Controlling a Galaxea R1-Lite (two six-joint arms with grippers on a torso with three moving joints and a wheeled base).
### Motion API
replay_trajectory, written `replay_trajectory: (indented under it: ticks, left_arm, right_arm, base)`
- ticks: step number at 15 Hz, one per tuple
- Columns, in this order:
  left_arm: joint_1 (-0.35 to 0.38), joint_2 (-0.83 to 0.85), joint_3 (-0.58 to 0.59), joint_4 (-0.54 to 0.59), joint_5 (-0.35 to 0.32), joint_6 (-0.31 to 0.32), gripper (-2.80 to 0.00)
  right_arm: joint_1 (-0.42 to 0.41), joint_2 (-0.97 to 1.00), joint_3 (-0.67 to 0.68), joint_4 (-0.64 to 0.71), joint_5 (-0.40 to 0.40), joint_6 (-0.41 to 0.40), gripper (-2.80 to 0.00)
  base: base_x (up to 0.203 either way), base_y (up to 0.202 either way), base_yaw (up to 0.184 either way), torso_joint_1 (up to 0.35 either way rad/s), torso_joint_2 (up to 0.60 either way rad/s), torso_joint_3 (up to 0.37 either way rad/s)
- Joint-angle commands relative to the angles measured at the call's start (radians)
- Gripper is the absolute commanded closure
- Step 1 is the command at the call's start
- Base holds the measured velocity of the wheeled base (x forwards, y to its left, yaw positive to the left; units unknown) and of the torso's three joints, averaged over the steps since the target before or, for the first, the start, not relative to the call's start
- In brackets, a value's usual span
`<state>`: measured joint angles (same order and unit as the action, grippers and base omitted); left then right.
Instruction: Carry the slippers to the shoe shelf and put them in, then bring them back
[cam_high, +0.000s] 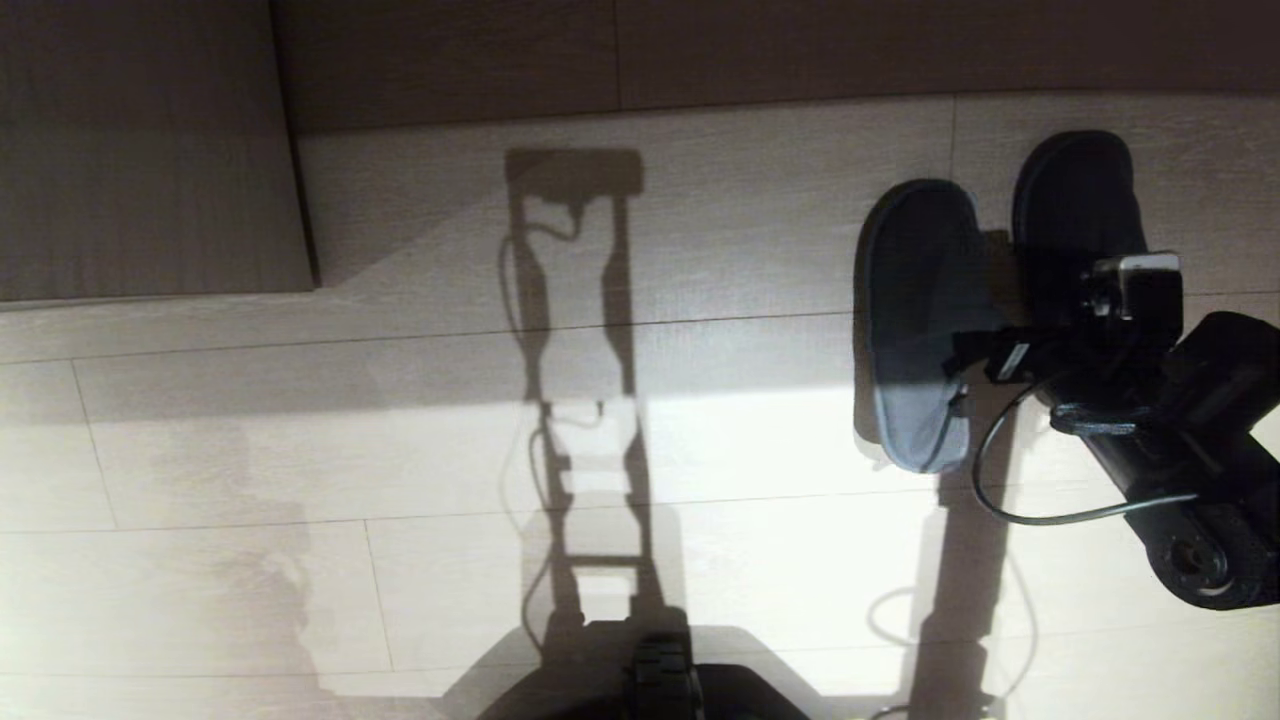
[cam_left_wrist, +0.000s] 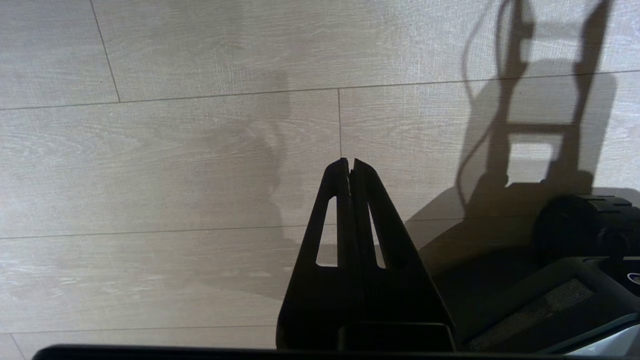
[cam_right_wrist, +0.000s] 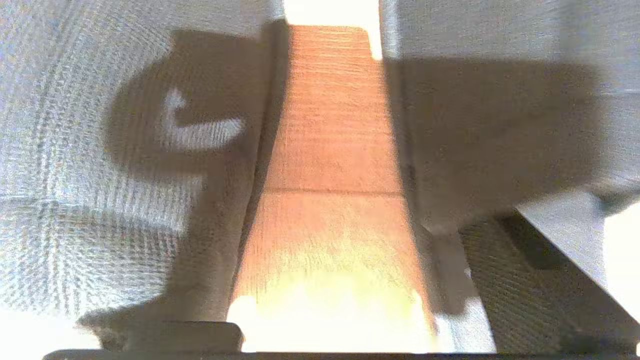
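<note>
Right gripper (cam_high: 985, 365) hangs low over the heel ends of the slippers (cam_high: 915, 320), its arm reaching in from the right edge of the head view. It is opening and grips nothing: the right wrist view shows only grey-blue fabric on both sides and a bare strip of floor (cam_right_wrist: 330, 150) between. Both slippers lie flat on the pale plank floor (cam_high: 700, 450), side by side with a narrow gap, toes pointing away from the robot; the one further right sits a little further away. A loose black cable (cam_high: 1040, 518) loops beneath the arm. Left gripper (cam_left_wrist: 350, 162) is parked above bare floor, its tips pressed together with nothing between them. A wood-grain panel (cam_high: 150, 150) stands well apart at far left
</note>
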<state>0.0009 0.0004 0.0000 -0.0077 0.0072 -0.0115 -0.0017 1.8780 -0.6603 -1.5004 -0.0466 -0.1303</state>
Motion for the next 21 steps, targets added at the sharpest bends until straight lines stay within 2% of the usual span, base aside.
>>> replay_trajectory:
  ticks: [1,8,10,13,16,19,20,21]
  left_arm:
    - [0.001,0.000,0.000,0.000,0.000,-0.001,0.00]
    - [0.001,0.000,0.000,0.000,0.000,-0.001,0.00]
    - [0.001,-0.001,0.000,-0.001,0.000,-0.001,0.00]
    - [0.001,0.000,0.000,-0.001,0.000,-0.001,0.00]
    - [0.000,0.000,0.000,-0.001,0.000,-0.001,0.00]
    - [0.001,0.000,0.000,0.000,0.000,-0.001,0.00]
    - [0.001,0.000,0.000,-0.002,0.000,-0.001,0.00]
    - [0.001,0.000,0.000,0.000,0.000,-0.001,0.00]
  right_arm:
    - [0.000,-0.048,0.033,-0.014,-0.002,-0.003,-2.80]
    - [0.005,-0.091,0.093,0.006,0.007,-0.005,-2.80]
    - [0.005,-0.092,0.126,0.007,0.033,-0.011,-2.80]
    - [0.002,-0.131,0.216,0.012,0.062,-0.056,-2.80]
    - [0.002,-0.245,0.307,0.074,0.066,-0.113,-2.80]
    - [0.033,-0.328,0.322,0.122,0.089,-0.125,-2.80]
    - [0.066,-0.328,0.316,0.127,0.115,-0.122,0.00]
    - [0.119,-0.330,0.298,0.138,0.140,-0.122,0.00]
  base:
    - [0.000,0.000,0.000,0.000,0.00,0.000]
    - [0.000,0.000,0.000,0.000,0.00,0.000]
    - [0.000,0.000,0.000,0.000,0.00,0.000]
    - [0.000,0.000,0.000,0.000,0.00,0.000]
    - [0.000,0.000,0.000,0.000,0.00,0.000]
    - [0.000,0.000,0.000,0.000,0.00,0.000]
    - [0.000,0.000,0.000,0.000,0.00,0.000]
    - [0.000,0.000,0.000,0.000,0.00,0.000]
